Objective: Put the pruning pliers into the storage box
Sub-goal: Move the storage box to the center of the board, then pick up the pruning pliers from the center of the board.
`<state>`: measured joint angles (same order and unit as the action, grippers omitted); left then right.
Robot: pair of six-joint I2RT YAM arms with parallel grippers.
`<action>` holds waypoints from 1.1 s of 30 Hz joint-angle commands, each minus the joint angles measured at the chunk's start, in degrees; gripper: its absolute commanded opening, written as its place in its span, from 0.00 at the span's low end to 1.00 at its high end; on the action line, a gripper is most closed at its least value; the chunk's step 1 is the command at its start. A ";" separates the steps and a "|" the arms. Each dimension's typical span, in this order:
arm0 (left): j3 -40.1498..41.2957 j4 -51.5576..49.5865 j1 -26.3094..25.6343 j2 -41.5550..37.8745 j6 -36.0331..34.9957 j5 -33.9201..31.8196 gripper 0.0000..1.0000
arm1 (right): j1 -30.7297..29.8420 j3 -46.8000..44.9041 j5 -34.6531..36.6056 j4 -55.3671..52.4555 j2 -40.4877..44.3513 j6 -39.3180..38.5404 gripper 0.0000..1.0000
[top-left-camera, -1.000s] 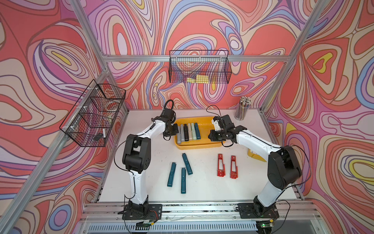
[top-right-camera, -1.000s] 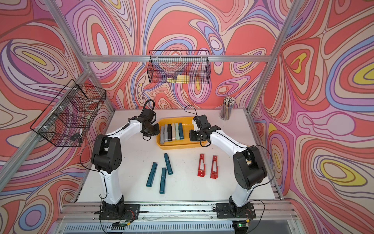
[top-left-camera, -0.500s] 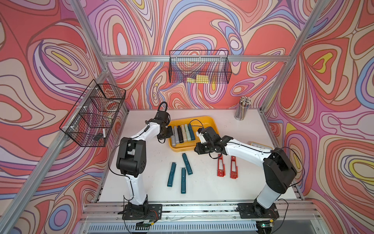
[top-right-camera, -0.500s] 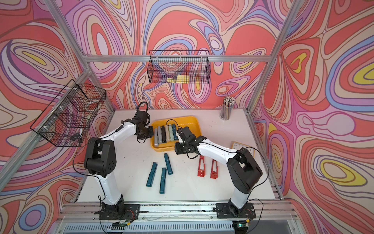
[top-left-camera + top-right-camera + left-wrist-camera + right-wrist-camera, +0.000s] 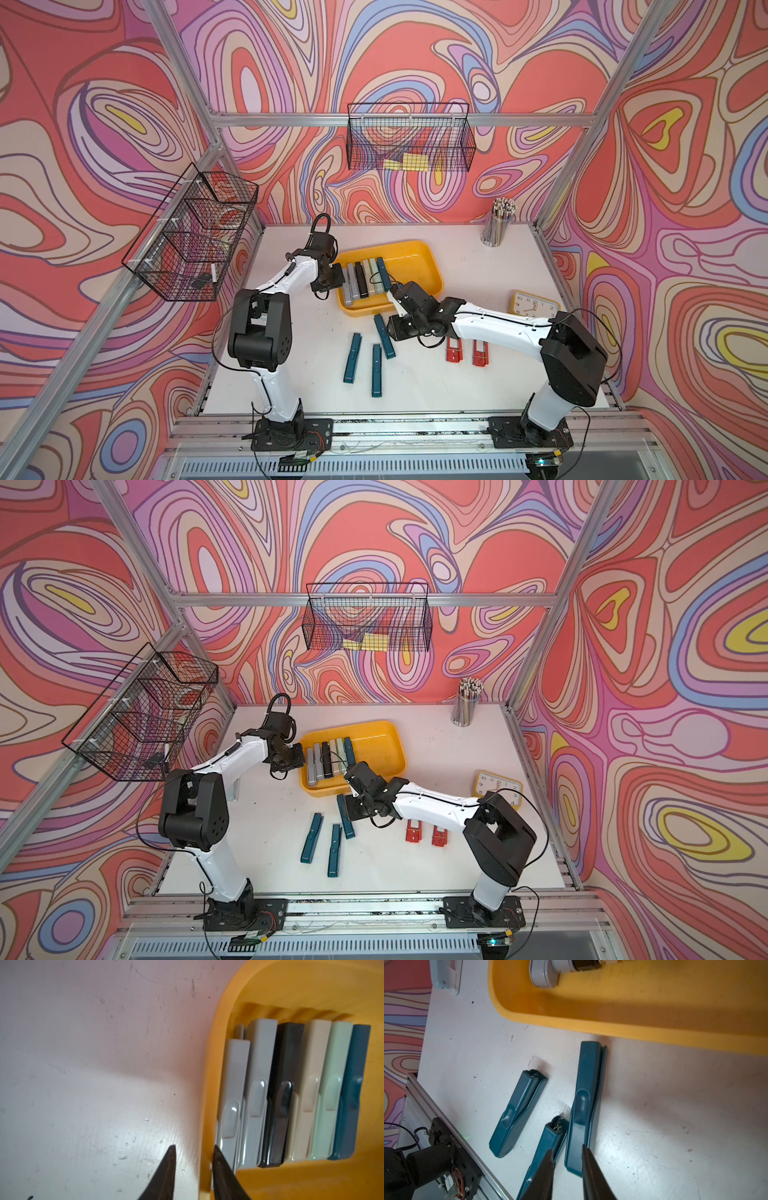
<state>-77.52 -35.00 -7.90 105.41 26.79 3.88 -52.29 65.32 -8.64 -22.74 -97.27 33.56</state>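
Framing a scuffed white tabletop [image 5: 457, 374] — swirl-patterned walls [image 5: 415, 50], aluminium frame [image 5: 291, 119]

In the right wrist view one teal pruning pliers [image 5: 552, 1136] runs out of frame, and the storage box [image 5: 591, 1023] is cropped. The right arm [image 5: 498, 328] hides the far ends of the red pliers [image 5: 454, 357].

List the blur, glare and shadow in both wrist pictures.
Left wrist view: the storage box rim is soft, glare spots sit on the black pliers, and a shadow darkens the table. Right wrist view: the storage box wall is smeared, the teal pliers are sharp, the fingers of the right gripper are dark and unfocused.
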 commanded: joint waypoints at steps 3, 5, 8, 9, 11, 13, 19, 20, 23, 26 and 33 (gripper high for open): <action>0.44 -2.70 0.92 -2.12 0.04 -1.84 0.56 | -3.52 -0.90 4.39 -1.13 -0.61 3.04 0.34; 0.48 -2.88 1.13 -2.60 0.01 -1.83 0.62 | -4.51 -0.72 5.62 -1.91 -1.35 3.49 0.35; 1.09 -2.64 1.27 -4.00 0.02 -1.76 0.69 | -5.47 -0.80 6.85 -2.61 -2.12 4.24 0.36; 1.37 -2.55 1.31 -4.51 0.02 -1.67 0.72 | -5.58 -1.03 7.20 -2.64 -2.22 4.55 0.36; 1.88 -2.57 1.31 -5.98 0.03 -1.46 0.76 | -5.84 -1.31 7.83 -2.87 -2.33 4.73 0.37; 2.48 -2.87 1.27 -7.92 0.06 -0.73 0.85 | -5.99 -1.25 8.60 -3.84 -2.81 4.84 0.37; 5.50 -3.15 1.31 -14.34 0.04 0.99 0.99 | -6.18 -2.30 8.59 -2.66 -3.64 5.06 0.38; 5.90 -3.38 1.31 -15.19 0.03 1.20 0.99 | -6.15 -2.30 8.55 -2.51 -3.86 5.05 0.38; 7.42 -3.98 1.31 -17.96 0.03 1.57 0.99 | -6.20 -2.38 7.97 -1.79 -3.89 5.04 0.38; 8.47 -4.85 1.31 -20.01 -0.47 1.17 0.99 | -6.25 -2.21 7.84 -1.77 -5.33 4.97 0.38; 9.93 -4.98 1.42 -20.99 -0.60 0.84 0.99 | -6.33 -1.99 7.35 -1.44 -6.43 4.66 0.39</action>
<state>-68.45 -37.78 -7.01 85.14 26.74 4.86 -58.22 63.64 -1.30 -24.84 -102.96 38.24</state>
